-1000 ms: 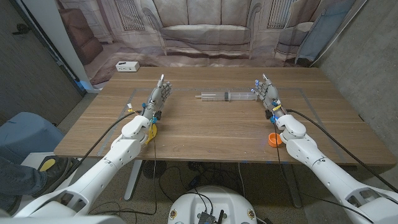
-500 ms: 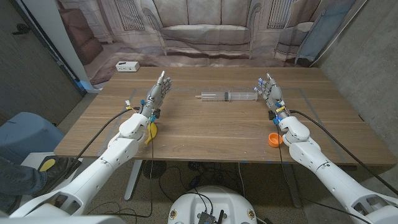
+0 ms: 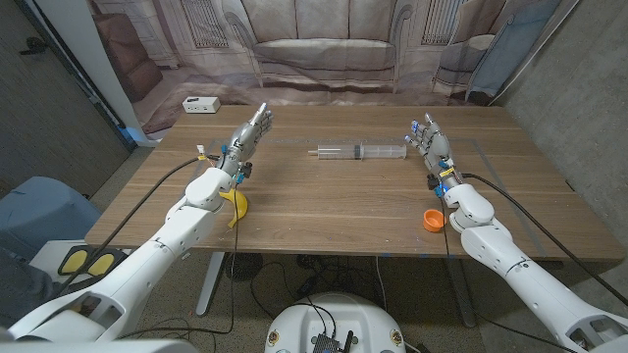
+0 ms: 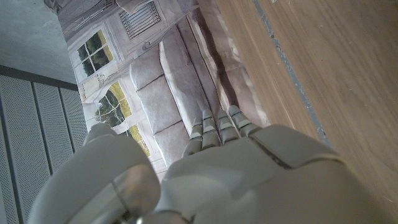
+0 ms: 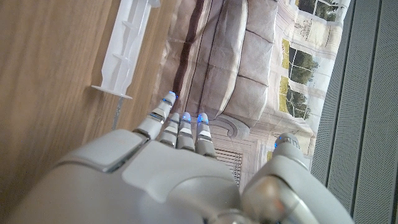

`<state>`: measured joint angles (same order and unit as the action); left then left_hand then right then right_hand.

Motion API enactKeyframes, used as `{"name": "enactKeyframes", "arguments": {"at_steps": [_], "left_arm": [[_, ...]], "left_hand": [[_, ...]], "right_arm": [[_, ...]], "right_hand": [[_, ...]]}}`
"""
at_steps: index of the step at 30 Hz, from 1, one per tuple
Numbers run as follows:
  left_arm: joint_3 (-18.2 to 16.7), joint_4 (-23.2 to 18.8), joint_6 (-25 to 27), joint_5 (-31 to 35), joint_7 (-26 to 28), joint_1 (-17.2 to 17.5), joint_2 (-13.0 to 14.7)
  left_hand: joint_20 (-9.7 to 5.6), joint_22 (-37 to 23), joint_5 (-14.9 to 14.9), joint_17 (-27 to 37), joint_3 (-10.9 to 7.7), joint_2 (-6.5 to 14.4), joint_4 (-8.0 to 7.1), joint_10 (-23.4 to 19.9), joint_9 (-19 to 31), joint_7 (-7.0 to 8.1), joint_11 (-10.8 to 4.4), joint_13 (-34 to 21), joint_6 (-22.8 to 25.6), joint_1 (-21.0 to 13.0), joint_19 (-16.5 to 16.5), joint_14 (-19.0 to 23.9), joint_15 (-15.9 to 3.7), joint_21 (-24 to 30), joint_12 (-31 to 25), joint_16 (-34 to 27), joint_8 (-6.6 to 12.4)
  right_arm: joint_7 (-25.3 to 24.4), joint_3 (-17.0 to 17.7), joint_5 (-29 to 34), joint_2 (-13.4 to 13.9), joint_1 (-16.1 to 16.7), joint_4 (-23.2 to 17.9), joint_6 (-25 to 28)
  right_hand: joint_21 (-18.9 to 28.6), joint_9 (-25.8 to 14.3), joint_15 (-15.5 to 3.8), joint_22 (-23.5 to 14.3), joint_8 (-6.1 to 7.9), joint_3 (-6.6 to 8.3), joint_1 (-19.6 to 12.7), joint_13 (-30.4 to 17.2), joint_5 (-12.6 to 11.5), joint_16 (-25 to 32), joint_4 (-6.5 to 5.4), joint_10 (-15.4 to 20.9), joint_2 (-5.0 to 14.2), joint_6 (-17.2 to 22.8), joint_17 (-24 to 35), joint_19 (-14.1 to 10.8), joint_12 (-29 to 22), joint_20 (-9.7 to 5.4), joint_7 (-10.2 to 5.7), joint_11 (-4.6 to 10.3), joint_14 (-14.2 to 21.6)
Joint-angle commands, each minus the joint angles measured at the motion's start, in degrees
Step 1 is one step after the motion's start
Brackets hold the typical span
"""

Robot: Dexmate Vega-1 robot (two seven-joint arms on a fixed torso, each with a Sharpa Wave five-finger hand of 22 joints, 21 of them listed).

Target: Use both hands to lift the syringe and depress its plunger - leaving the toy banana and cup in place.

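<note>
Syringe: lay on bench, untouched.
L hand: released, well apart.
R hand: released, near plunger end.
Advice: close in level, grasp barrel first.

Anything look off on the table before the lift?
Nothing stands out. The syringe lies flat and intact between the left hand and right hand, untouched. The toy banana sits by the left arm, the orange cup by the right arm. No spills.
</note>
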<state>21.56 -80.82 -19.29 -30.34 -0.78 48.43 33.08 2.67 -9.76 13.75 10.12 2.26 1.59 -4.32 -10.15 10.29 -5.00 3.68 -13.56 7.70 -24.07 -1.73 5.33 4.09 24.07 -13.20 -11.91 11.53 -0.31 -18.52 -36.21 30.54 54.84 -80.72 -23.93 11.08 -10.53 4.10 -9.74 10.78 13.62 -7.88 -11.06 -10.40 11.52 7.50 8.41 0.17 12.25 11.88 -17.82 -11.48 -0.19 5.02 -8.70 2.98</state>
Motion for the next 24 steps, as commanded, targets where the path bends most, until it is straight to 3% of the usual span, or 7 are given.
{"name": "enactKeyframes", "arguments": {"at_steps": [1, 10, 15, 19, 24], "left_arm": [[1.23, 0.97, 0.61, 3.65, 1.09, -2.82, 0.66], [2.64, -0.27, 1.83, 8.64, 4.13, -4.24, 1.06], [2.23, -2.97, 3.19, 10.43, 8.06, -2.31, 1.29], [2.13, -1.82, 1.62, 11.01, 7.71, -2.44, 1.52], [1.97, 0.84, -1.79, 10.57, 5.97, -3.57, 0.88]], "left_hand": [[0.14, -0.21, -0.29, 0.15, -0.23, 0.19, 0.54, -0.91, 0.07, -0.03, 0.02, 0.14, 0.92, -1.1, 0.8, 0.99, 0.0, -0.04, -0.5, -0.54, 0.49], [0.17, -0.22, -0.55, 0.14, -0.57, 0.48, 1.05, -1.15, 0.08, -0.02, 0.26, 0.41, 1.06, -1.98, 1.12, 1.52, -0.04, -0.36, -0.46, -0.47, 0.36], [0.31, -0.23, -0.79, 0.14, -0.82, 0.71, 1.41, -1.28, 0.1, 0.14, 0.06, 0.6, 2.14, -2.6, 1.34, 1.77, -0.02, -0.62, -0.42, -0.36, 0.63], [0.61, -0.23, -0.98, 0.14, -0.96, 0.81, 1.65, -1.68, 0.12, 0.17, 0.18, 0.72, 2.49, -2.99, 2.06, 2.09, -0.06, -0.59, -0.51, -0.34, 0.64], [0.75, -0.24, -1.27, 0.14, -1.13, 0.88, 2.04, -2.21, 0.14, -0.07, 0.47, 0.91, 2.97, -3.56, 3.39, 3.1, -0.27, -0.49, -0.6, -0.47, 0.61]], "right_arm": [[-2.3, 1.1, 0.63, 0.89, 1.76, -2.68, 0.12], [-1.23, 2.38, -1.39, 1.07, 2.24, -2.5, -0.31], [1.83, 2.68, -3.77, 0.7, 1.78, -0.03, -0.77], [3.47, 2.46, -4.07, 1.27, 1.43, 0.64, -0.41], [1.07, 2.41, -0.7, 2.94, 1.65, -1.67, -0.19]], "right_hand": [[0.19, -0.3, 0.28, -0.16, -0.16, -0.02, -0.48, -0.23, -0.32, 0.33, -0.07, 0.08, 0.0, -0.26, 0.31, -0.45, -0.1, -0.18, -0.17, 0.23, 0.02], [0.0, -0.31, 0.22, -0.17, 0.71, 0.02, -0.47, -0.24, -0.34, 0.23, -0.19, -0.04, 0.33, 1.74, 0.39, 0.05, -0.07, -0.12, 0.04, 0.03, -0.36], [-0.09, -0.31, 0.28, -0.17, 0.9, 0.01, -0.51, -0.24, -0.34, 0.21, -0.18, -0.11, 0.37, 2.31, 0.4, 0.32, -0.06, -0.06, -0.13, -0.11, -0.45], [-0.1, -0.31, 0.21, -0.17, 0.62, 0.02, -0.65, -0.24, -0.34, 0.18, -0.12, -0.04, 0.4, 1.73, 0.38, 0.39, -0.1, -0.05, -0.32, -0.14, -0.52], [-0.06, -0.29, 0.12, -0.17, 0.44, -0.01, -0.69, -0.24, -0.33, 0.22, -0.09, 0.15, 0.37, 1.31, 0.38, 0.34, -0.18, -0.16, -0.28, -0.16, -0.45]]}}
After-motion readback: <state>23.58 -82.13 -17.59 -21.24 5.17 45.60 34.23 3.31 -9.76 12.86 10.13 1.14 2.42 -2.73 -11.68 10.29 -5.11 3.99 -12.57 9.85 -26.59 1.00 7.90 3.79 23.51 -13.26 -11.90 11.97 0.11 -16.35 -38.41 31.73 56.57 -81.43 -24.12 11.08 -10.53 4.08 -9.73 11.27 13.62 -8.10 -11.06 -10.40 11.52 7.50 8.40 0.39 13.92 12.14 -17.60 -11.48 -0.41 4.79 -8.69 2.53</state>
